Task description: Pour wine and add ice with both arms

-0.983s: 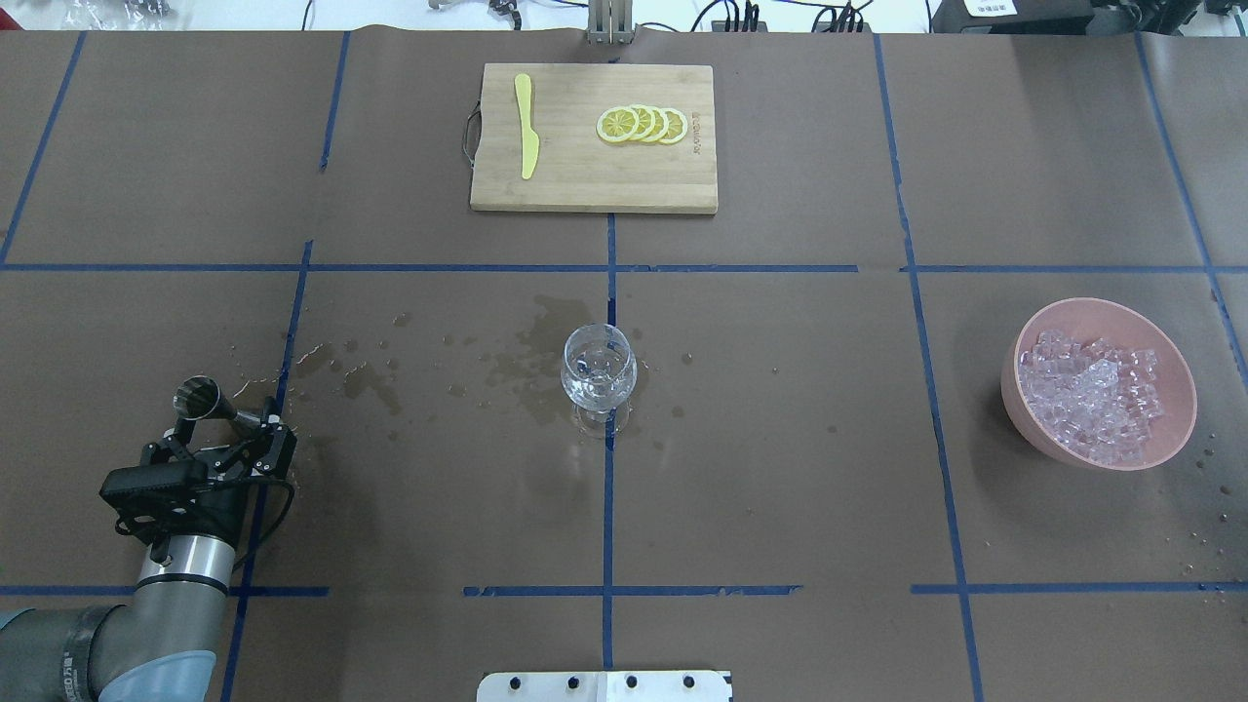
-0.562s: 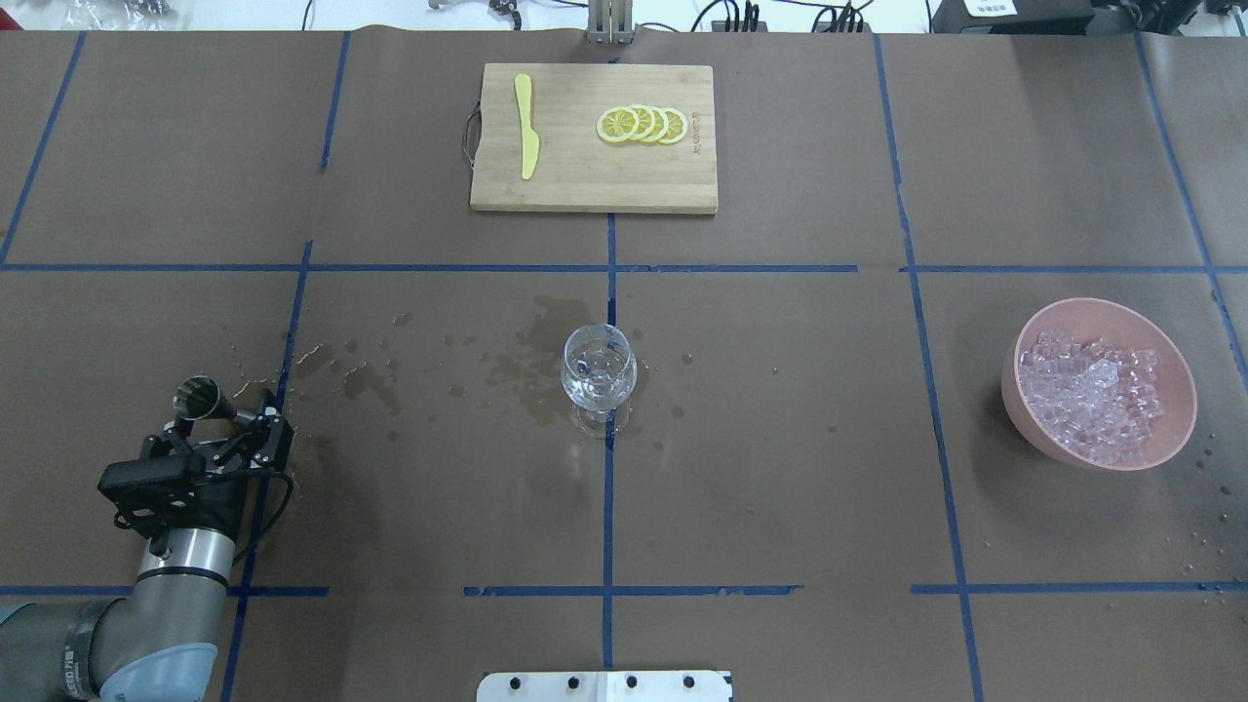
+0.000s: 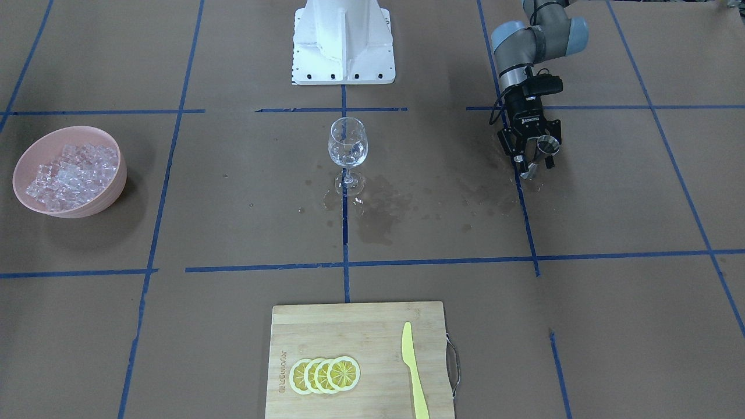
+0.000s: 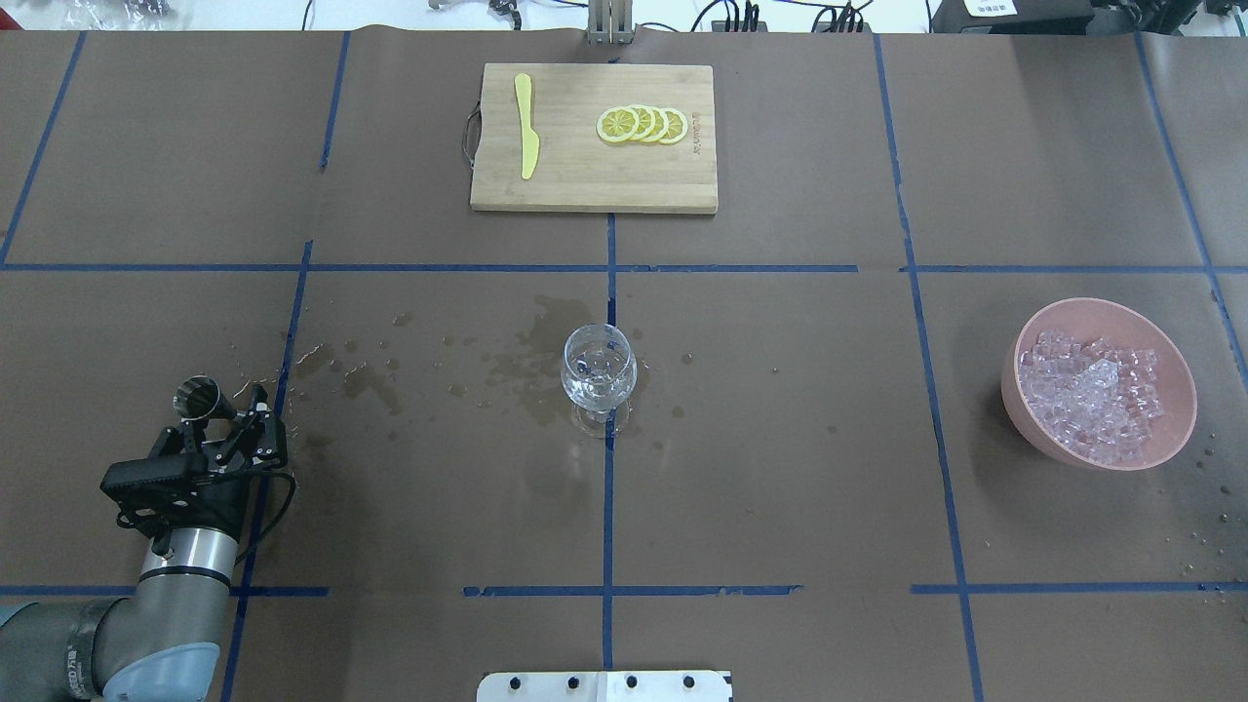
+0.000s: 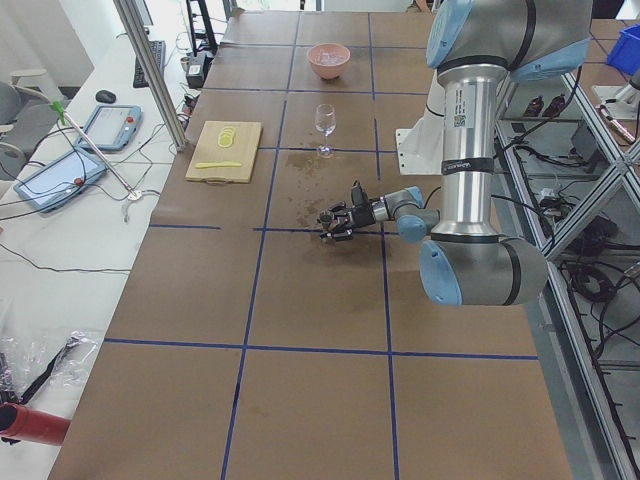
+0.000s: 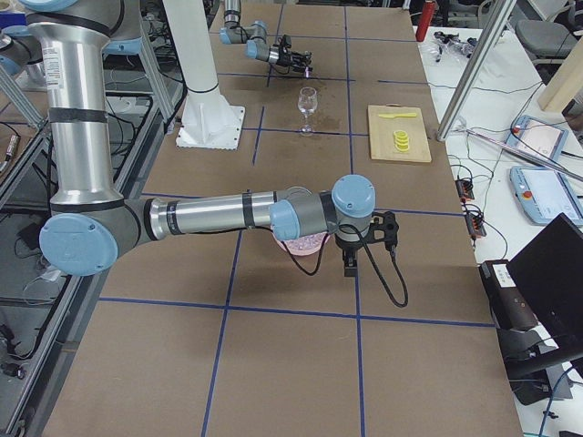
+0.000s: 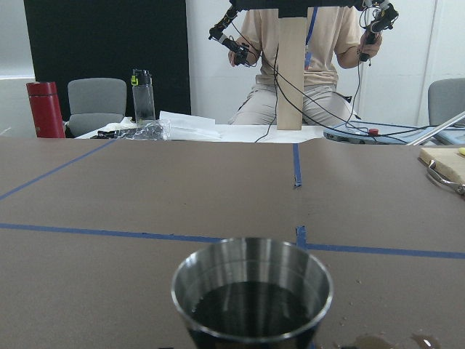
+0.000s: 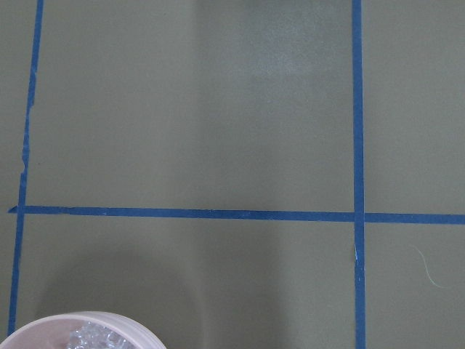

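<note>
A steel jigger stands at the table's left; in the left wrist view a dark liquid surface shows inside it, likely the wine. My left gripper lies level with its jaws partly closed on either side of the jigger, a gap still showing. An upright wine glass stands at the centre. Ice fills a pink bowl on the right. My right gripper hangs above the bowl's near side; I cannot tell whether it is open or shut.
A bamboo board at the far edge carries lemon slices and a yellow knife. Dark wet stains spread left of the glass. The white pedestal stands at the robot's side.
My left gripper's fingers have drawn inward around the jigger. The jigger, the glass and the bowl have stayed in place.
</note>
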Available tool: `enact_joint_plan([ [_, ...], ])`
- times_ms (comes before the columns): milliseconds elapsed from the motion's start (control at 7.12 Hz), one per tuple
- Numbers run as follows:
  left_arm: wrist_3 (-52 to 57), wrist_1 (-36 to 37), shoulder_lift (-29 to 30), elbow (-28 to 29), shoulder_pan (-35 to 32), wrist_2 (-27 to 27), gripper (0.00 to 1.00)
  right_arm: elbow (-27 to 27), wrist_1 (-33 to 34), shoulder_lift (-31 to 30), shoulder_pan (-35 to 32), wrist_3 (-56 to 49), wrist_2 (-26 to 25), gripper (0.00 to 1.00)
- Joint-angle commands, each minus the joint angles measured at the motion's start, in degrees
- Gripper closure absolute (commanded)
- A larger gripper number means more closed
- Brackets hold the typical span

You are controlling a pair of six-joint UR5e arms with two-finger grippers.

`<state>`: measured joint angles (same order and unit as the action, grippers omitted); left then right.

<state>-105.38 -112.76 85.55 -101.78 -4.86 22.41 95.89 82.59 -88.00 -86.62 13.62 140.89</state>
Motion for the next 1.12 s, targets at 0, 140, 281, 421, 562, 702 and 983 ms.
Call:
enact_joint_plan([
  [0, 0.0, 0.0, 0.0, 0.0, -0.1, 0.0, 0.48, 0.0, 0.0, 0.0, 0.1, 0.0, 0.0, 0.0],
  [140, 0.0, 0.0, 0.0, 0.0, -0.1, 0.0, 0.52, 0.0, 0.0, 0.0, 0.0, 0.0, 0.0, 0.0],
  [281, 0.0, 0.0, 0.0, 0.1, -0.1, 0.0, 0.55, 0.0, 0.1, 0.0, 0.0, 0.0, 0.0, 0.0],
  [421, 0.0, -0.1, -0.1, 0.2, -0.1, 0.0, 0.56, 0.1, 0.1, 0.0, 0.0, 0.1, 0.0, 0.0],
  [562, 0.0, -0.1, 0.0, 0.3, -0.1, 0.0, 0.56, 0.3, 0.2, 0.0, 0.0, 0.1, 0.0, 0.0],
  [702, -0.1, -0.2, 0.0, 0.4, -0.2, 0.0, 0.64, 0.4, 0.2, 0.0, 0.0, 0.1, 0.0, 0.0],
  [983, 0.0, -0.4, 0.2, -1.5, -0.4, 0.0, 1.0, 0.4, 0.2, 0.0, 0.0, 0.1, 0.0, 0.0],
])
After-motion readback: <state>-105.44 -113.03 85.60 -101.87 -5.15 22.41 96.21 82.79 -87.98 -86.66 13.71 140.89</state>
